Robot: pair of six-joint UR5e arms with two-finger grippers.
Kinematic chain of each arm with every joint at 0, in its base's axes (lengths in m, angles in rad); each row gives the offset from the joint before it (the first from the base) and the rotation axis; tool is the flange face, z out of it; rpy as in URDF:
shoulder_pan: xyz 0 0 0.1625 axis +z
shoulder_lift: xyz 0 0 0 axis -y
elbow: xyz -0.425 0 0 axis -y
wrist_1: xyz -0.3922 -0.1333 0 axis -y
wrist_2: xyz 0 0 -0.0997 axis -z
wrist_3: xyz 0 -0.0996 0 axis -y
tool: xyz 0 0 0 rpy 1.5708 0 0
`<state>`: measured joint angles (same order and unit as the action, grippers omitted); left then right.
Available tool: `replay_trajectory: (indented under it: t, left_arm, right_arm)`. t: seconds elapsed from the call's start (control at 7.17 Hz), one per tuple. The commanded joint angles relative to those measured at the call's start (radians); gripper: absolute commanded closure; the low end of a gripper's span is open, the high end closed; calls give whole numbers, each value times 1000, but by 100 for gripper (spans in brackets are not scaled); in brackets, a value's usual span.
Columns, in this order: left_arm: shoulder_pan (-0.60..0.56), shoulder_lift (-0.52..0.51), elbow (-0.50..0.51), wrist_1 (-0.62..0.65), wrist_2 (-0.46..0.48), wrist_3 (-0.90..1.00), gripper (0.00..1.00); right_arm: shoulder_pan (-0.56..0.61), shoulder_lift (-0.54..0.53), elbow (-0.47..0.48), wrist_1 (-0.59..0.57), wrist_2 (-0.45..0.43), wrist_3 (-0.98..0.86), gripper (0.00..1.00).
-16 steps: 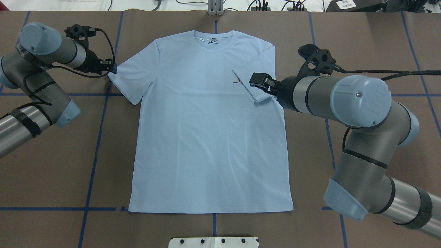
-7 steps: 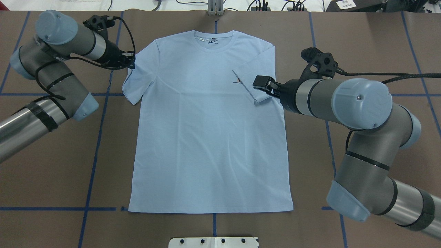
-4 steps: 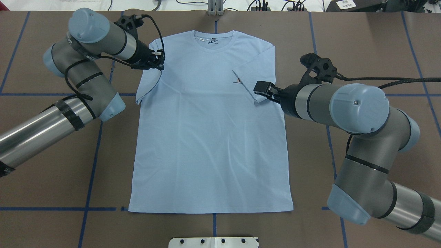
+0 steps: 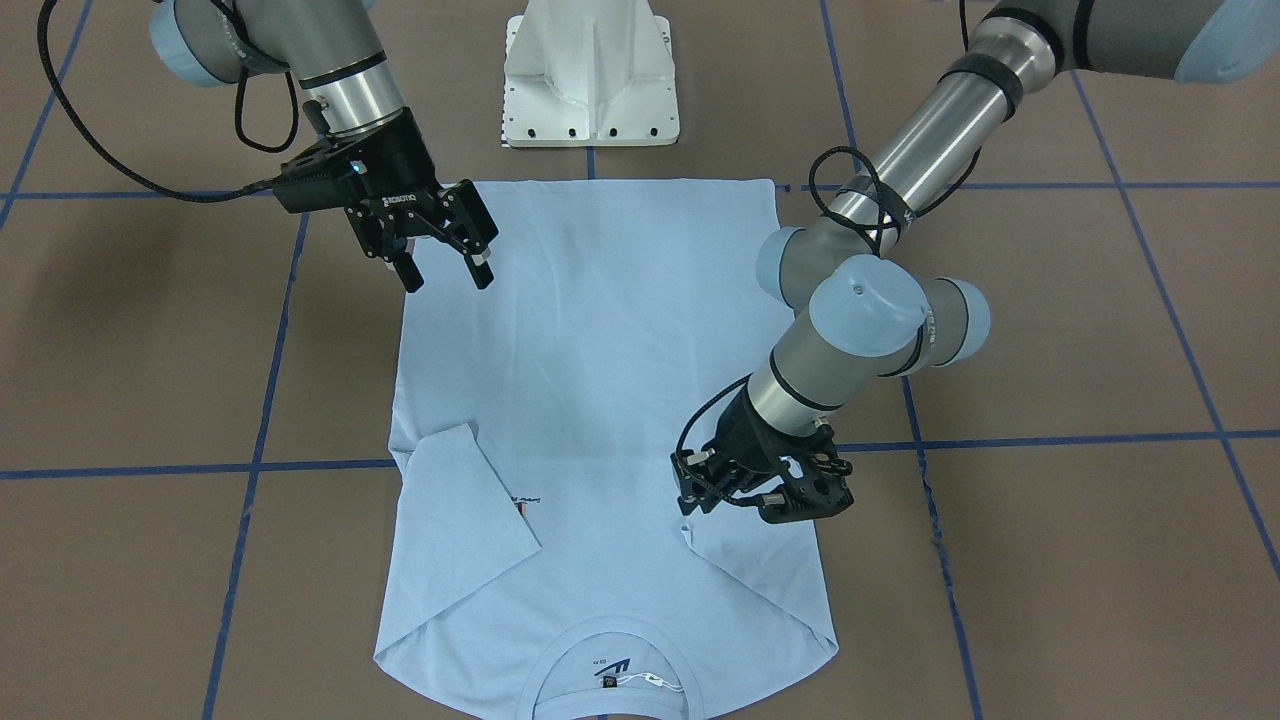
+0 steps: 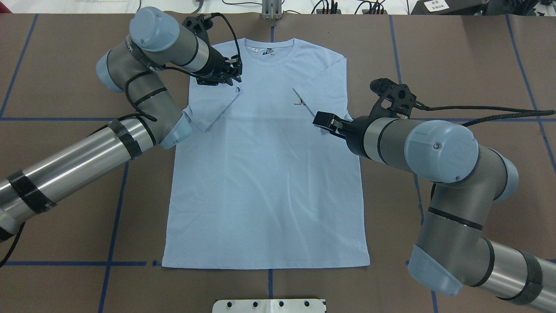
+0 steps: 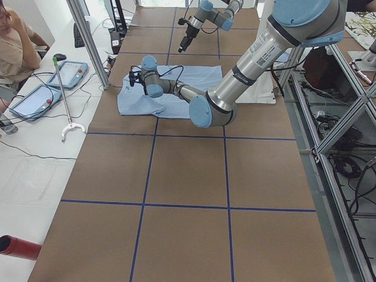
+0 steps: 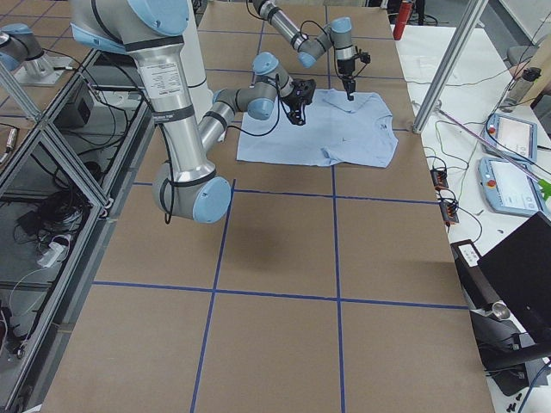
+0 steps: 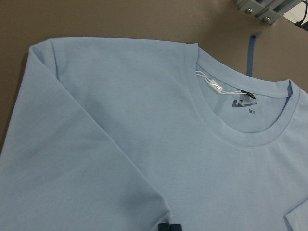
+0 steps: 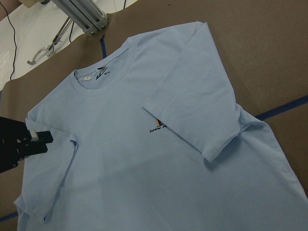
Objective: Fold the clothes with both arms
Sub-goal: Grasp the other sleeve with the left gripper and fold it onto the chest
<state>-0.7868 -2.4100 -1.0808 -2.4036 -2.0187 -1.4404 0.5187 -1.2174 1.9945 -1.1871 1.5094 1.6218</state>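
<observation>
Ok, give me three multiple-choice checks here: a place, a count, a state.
1. Where is the left pincer? A over the shirt beside the collar B at the hem C over bare table
2. How many sleeves lie folded with no pincer on them? A none B one C two
3. The right pincer is: A open B shut on the hem C shut on a sleeve
1 A: the overhead view shows it by the collar. 2 C: the right sleeve lies free, the left sleeve has just been let go at its cuff. 3 A: its jaws stand apart.
</observation>
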Motion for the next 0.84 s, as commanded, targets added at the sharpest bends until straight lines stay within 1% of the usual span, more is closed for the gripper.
replay_trajectory:
  t: [0.0, 0.14, 0.28, 0.42, 0.56, 0.7]
  left_arm:
    - [26, 162, -263, 7, -12, -48, 20]
    - [30, 216, -363, 12, -18, -51, 19]
    - [79, 248, -439, 14, -15, -57, 15]
    - [134, 293, -497, 14, 3, -110, 16]
    - [164, 351, -581, 21, 33, -129, 17]
    - [211, 362, -640, 38, 41, -182, 12]
  right_arm:
    - [-5, -23, 15, -2, -6, 3, 0]
    - [-34, -40, 39, -17, 30, 59, 0]
    - [-57, -69, 49, -8, 123, 103, 0]
    - [-125, -74, 43, -17, 115, 157, 0]
    - [-156, -118, 50, -19, 109, 179, 0]
    - [-187, -154, 49, -19, 110, 182, 0]
